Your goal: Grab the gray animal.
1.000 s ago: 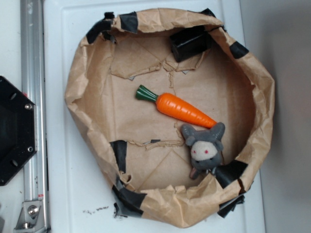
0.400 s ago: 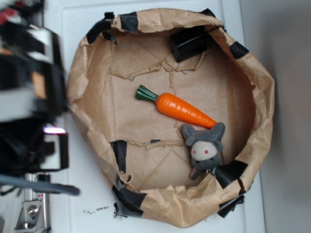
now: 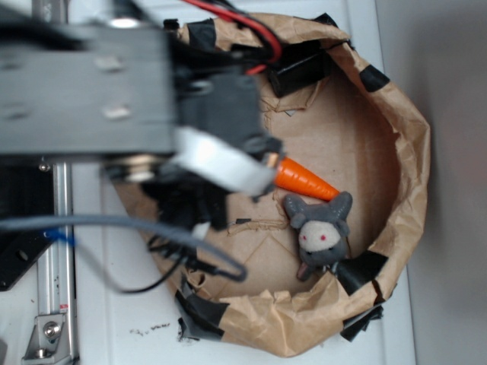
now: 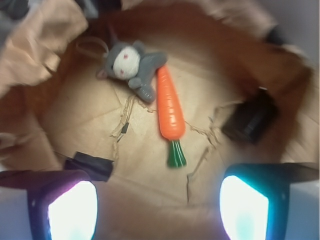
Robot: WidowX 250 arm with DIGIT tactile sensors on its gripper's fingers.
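Looking down through the wrist camera, I see the gripper (image 4: 157, 200) spread wide with nothing between its fingers, so the grab has not begun. The gray animal (image 3: 321, 232) lies on the floor of the paper-lined basket (image 3: 415, 152) near its wall, touching the tip of the carrot (image 3: 304, 178). From the exterior view the arm hangs over the basket's left side and middle, close to the toy. I judge everything is left: approach, descend, close.
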